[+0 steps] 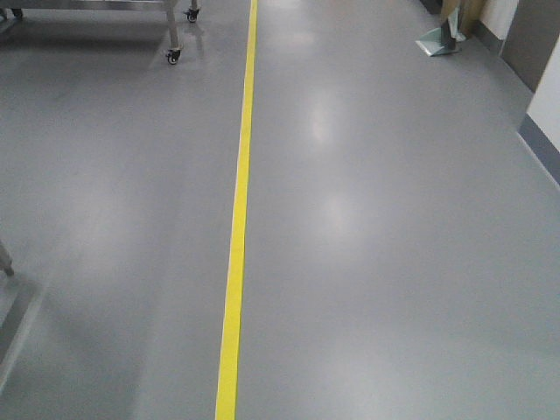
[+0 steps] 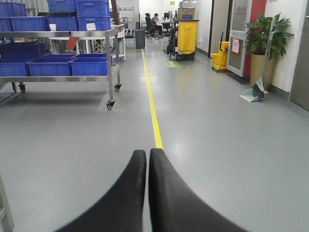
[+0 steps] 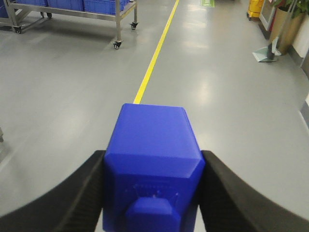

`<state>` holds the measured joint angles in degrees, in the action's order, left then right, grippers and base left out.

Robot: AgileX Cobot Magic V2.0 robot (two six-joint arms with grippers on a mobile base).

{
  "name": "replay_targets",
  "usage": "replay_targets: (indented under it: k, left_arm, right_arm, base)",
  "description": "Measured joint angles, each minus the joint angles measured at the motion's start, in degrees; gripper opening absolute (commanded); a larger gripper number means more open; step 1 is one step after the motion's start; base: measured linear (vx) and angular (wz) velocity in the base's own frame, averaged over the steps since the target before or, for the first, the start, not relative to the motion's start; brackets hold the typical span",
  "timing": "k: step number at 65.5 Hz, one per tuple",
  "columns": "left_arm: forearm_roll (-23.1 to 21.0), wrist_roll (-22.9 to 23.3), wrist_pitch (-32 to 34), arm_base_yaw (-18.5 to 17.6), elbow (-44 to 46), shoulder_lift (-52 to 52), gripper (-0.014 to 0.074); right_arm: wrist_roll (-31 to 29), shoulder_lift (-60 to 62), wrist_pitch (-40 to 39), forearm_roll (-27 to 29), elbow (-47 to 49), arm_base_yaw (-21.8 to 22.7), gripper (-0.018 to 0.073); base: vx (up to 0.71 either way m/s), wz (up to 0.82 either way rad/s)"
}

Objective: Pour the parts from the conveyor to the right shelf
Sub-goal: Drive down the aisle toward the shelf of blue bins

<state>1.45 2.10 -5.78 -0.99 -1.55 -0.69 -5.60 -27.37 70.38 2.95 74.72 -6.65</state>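
Note:
One of the parts, a bright blue plastic block (image 3: 152, 145) with a small square knob facing the camera, fills the right wrist view. My right gripper (image 3: 153, 157) is shut on it, one black finger pressed to each side, above bare grey floor. My left gripper (image 2: 147, 153) is shut with nothing between its fingers, also over the floor. A silver wheeled metal rack (image 2: 112, 34) holding large blue crates (image 2: 53, 65) stands far ahead on the left; I cannot tell whether it is the right shelf. The conveyor is out of view.
A yellow floor line (image 1: 241, 219) runs straight ahead. The rack's castered leg (image 1: 173, 39) shows top left. A metal post (image 2: 4, 208) stands close at the left. A yellow cart (image 2: 187, 36), mop bucket (image 2: 219, 60), potted plant (image 2: 268, 38) and dustpan (image 2: 255, 92) line the right wall.

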Motion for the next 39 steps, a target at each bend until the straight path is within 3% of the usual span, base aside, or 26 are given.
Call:
replay_targets:
  k: [39]
  left_arm:
    - [0.0,0.0,0.0,0.0,0.0,0.0,-0.0006]
  right_arm:
    - [0.0,0.0,0.0,-0.1,0.0,0.0,-0.0005]
  base:
    - [0.83,0.06]
